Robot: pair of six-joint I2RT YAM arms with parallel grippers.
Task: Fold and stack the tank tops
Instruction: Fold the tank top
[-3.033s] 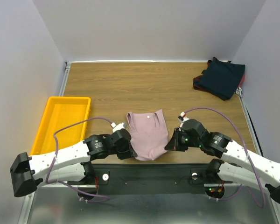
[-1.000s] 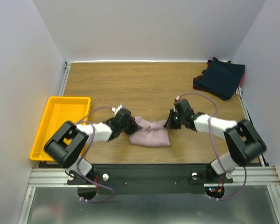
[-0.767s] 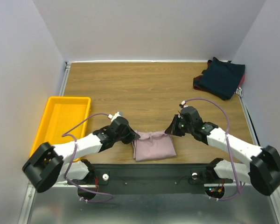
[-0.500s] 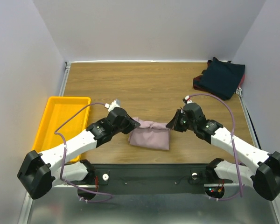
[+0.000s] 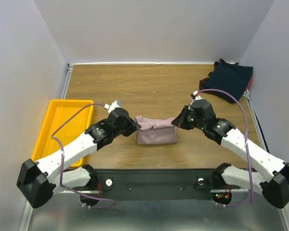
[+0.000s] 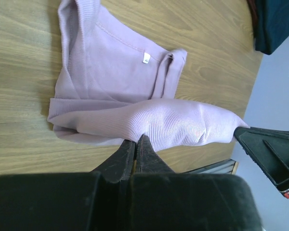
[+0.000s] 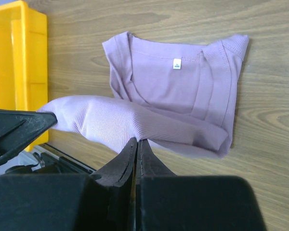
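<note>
Your left gripper (image 5: 136, 126) is closed on the pink tank top (image 5: 156, 132), its two fingers pressed together with a ridge of ribbed fabric pinched at their tips. Your right gripper (image 5: 176, 121) is closed on the same garment from the opposite side, its fingers likewise squeezed tight on the cloth.

The top sits on the worktop (image 5: 149, 86) in its near half, about midway between the left and right edges, directly between your two grippers. It is doubled over. The lower layer lies flat on the wood with the scoop neck and a small white label (image 7: 176, 63) facing up. The upper layer is a rounded roll of fabric held up between the two grips, and it covers the part of the flat layer nearest the arms. From above, the garment reads as a compact, roughly rectangular bundle.

The dark tank tops (image 5: 229, 79) lie in a loose heap at the far right corner of the worktop, well apart from the pink one, with a maroon edge showing along their sides.

The yellow tray (image 5: 62, 127) rests along the left edge, near your left arm and apart from the pink top.
</note>
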